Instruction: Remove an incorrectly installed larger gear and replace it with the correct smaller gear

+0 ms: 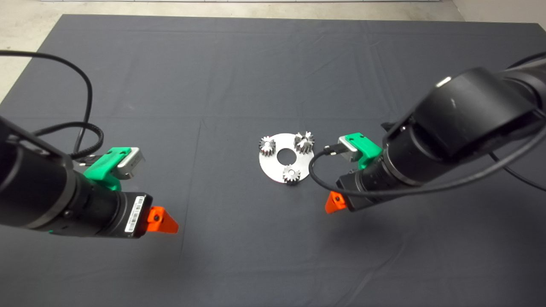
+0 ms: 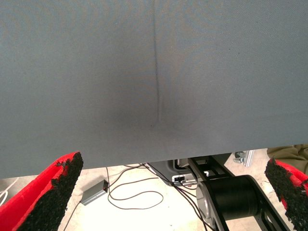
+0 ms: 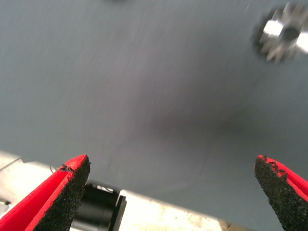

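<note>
Steel disc point(image 1: 273, 168) lies mid-mat point(image 1: 239, 85) on the worktop, carrying three gears. The larger gear point(image 1: 304, 142) stands at its far right edge; two small ones sit at the far left point(image 1: 267, 146) and near edge point(image 1: 291, 174). A smaller gear point(image 3: 284, 32), blurred, lies loose on the mat in the right wrist view, hidden under the right arm from above. Right hand point(image 3: 175, 192) hovers just right of the disc, fingers wide, empty. Left hand point(image 2: 175, 192) hangs well left, wide, empty, its tips in view.
</note>
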Motion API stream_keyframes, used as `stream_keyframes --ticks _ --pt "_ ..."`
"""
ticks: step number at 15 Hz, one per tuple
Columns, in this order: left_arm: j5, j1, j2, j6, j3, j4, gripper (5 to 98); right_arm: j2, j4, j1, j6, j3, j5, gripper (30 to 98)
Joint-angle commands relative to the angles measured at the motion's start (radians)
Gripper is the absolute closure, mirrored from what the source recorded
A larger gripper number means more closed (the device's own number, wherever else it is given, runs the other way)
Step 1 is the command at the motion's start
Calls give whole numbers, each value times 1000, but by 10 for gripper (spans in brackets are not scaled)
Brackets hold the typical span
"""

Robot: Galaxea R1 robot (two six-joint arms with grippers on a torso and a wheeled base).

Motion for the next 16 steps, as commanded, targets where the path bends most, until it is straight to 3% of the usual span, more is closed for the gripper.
stream_keyframes --ticks 1,4,9,13,16 --pt "5 -10 3 3 2 -3 61 6 -5 -86 -349 -424 -125 383" --pt "5 -10 3 3 2 -3 61 86 -8 -84 -509 -675 -124 383" --pt "5 -10 11 3 -13 -3 61 180 -22 -58 -513 -685 -127 383" --pt "6 -10 87 3 -60 -3 61 206 -13 34 -528 -732 -127 383" --pt "5 -10 122 3 -75 -1 61 204 -14 48 -528 -734 -126 383"
